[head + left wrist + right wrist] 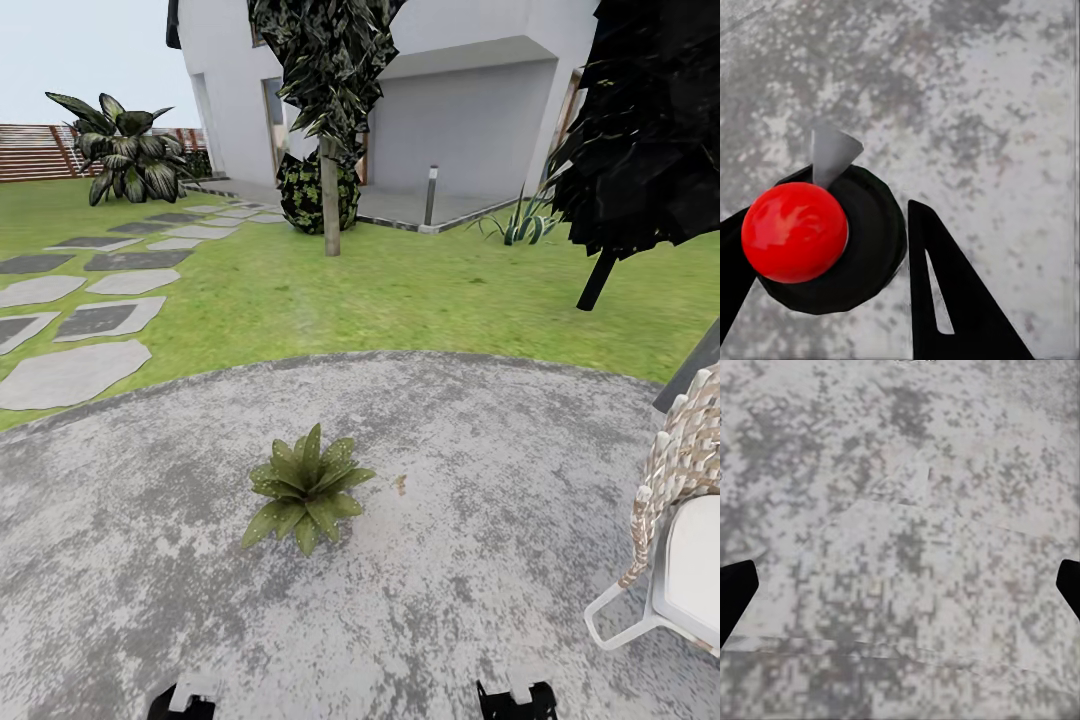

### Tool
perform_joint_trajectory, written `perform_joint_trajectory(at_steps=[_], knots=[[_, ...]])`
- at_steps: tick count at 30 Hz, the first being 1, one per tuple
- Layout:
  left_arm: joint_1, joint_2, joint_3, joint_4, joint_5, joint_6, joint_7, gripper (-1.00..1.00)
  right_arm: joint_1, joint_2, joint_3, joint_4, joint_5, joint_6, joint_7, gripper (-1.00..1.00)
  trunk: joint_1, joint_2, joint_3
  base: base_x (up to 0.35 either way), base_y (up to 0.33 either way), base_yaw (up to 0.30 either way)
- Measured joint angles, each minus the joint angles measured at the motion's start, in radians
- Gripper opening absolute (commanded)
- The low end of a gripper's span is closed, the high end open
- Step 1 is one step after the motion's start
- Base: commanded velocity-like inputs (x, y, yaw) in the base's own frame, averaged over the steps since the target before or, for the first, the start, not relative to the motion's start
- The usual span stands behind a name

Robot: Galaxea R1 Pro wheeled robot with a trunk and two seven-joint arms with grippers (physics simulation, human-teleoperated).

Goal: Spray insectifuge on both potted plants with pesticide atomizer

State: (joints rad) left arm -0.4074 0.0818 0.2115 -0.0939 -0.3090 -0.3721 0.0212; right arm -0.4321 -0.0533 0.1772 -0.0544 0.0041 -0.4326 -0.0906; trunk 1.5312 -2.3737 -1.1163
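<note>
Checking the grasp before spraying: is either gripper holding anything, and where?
The left gripper holds the pesticide atomizer by its dark body; right gripper holds nothing.

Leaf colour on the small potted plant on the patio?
Green with pale specks, on the potted plant; head view shows it best.

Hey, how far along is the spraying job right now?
Done: the atomizer sits in the left gripper, so pickup looks finished. In hand: facing one potted plant on the patio; no mist visible. Left: spraying both plants.
</note>
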Motion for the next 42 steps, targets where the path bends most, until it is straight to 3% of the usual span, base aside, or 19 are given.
perform_joint_trajectory(at_steps=[5, 12, 31, 34, 42], knots=[[0.000, -0.036, 0.000, 0.001, 0.004, 0.002, -0.006, -1.00, 0.000, 0.001, -0.001, 0.000, -0.006, 0.000, -0.001, 1.00, 0.000, 0.000, 0.000, 0.000, 0.000, -0.027], [0.004, -0.033, 0.005, 0.001, 0.007, 0.001, 0.002, -1.00, 0.000, 0.001, -0.003, 0.000, -0.007, 0.002, -0.001, 1.00, 0.000, 0.000, 0.000, 0.058, 0.070, -0.262], [0.014, -0.036, 0.006, 0.001, 0.008, 0.000, 0.006, -1.00, 0.000, 0.003, -0.003, 0.018, -0.007, 0.002, -0.001, 1.00, 0.000, 0.000, 0.004, 0.036, 0.266, -0.277], [0.014, -0.036, 0.006, 0.001, 0.008, 0.000, 0.006, -1.00, 0.000, 0.001, -0.004, 0.018, -0.059, 0.002, -0.004, 1.00, 0.000, 0.000, 0.006, 0.000, 0.007, -0.291], [0.014, -0.036, 0.005, 0.001, 0.008, 0.000, 0.005, -1.00, 0.000, 0.001, -0.003, 0.018, -0.068, 0.003, -0.004, 1.00, 0.000, 0.000, 0.010, 0.000, 0.000, -0.292]])
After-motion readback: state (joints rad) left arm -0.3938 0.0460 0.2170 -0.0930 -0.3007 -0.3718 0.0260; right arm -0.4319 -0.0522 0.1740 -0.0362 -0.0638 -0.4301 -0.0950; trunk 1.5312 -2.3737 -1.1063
